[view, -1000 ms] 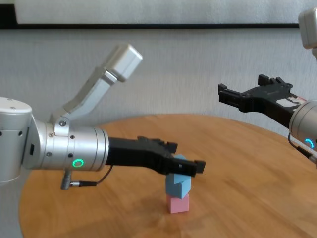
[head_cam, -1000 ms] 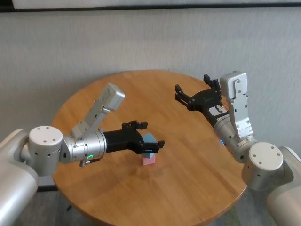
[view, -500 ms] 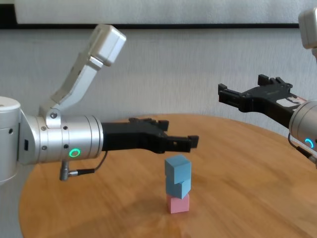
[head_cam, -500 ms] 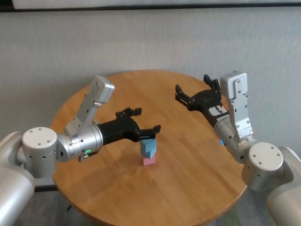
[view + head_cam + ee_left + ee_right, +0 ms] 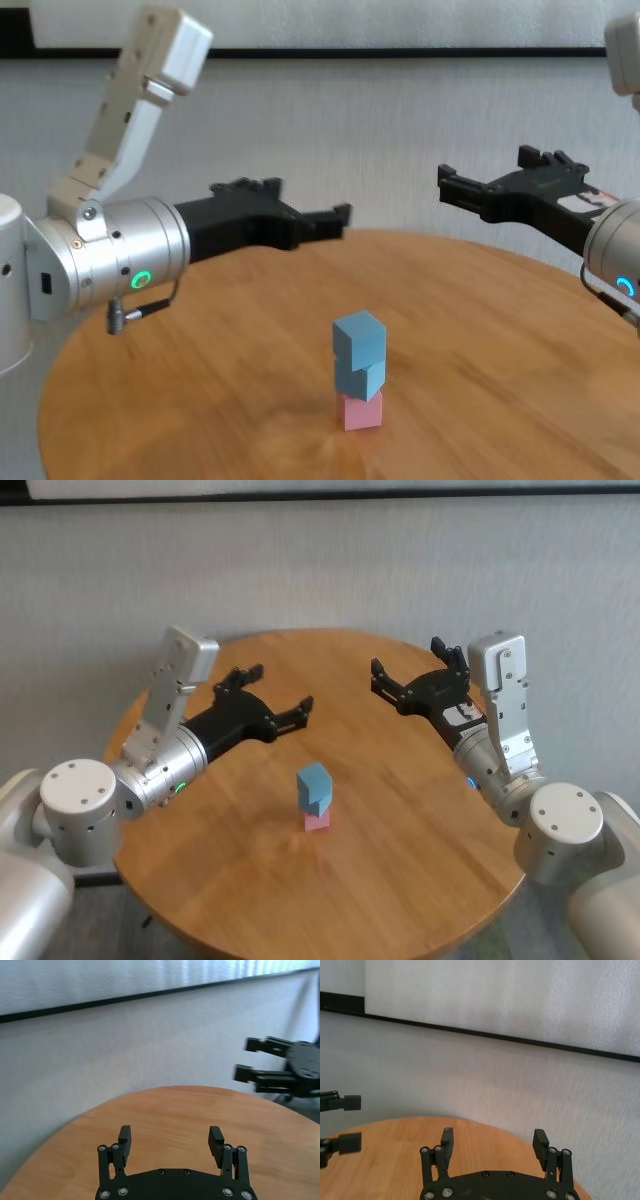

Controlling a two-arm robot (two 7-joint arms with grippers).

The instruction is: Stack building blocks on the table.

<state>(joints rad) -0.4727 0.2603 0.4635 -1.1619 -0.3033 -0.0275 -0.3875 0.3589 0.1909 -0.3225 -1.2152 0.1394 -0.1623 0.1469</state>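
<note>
Three cubes: one tower near the middle of the table (image 5: 400, 880), a pink block (image 5: 317, 821) at the bottom, a lower light blue block (image 5: 362, 378) on it, and an upper light blue block (image 5: 314, 778) on top, turned a little out of line with the one beneath.
Surface: round top of warm light-brown wood grain; the far rim shows in both wrist views.
Room: pale grey textured wall (image 5: 320, 570) behind the table, crossed high up by a dark horizontal strip (image 5: 400, 50) with a white panel above it.
Writing: no brand, label or text can be read on the arms or blocks; a green ring light (image 5: 140, 280) glows on the left forearm and a blue one (image 5: 626, 289) on the right.
Left arm: forearm reaches over the table's left part, elbow link angled upward; left gripper (image 5: 275, 695) hovers above the wood, well apart from the tower, fingers spread with nothing between them.
Right arm: forearm rises from the right edge; right gripper (image 5: 408, 670) hangs above the far right part of the table, fingers spread and holding nothing, pointing toward the left one.
</note>
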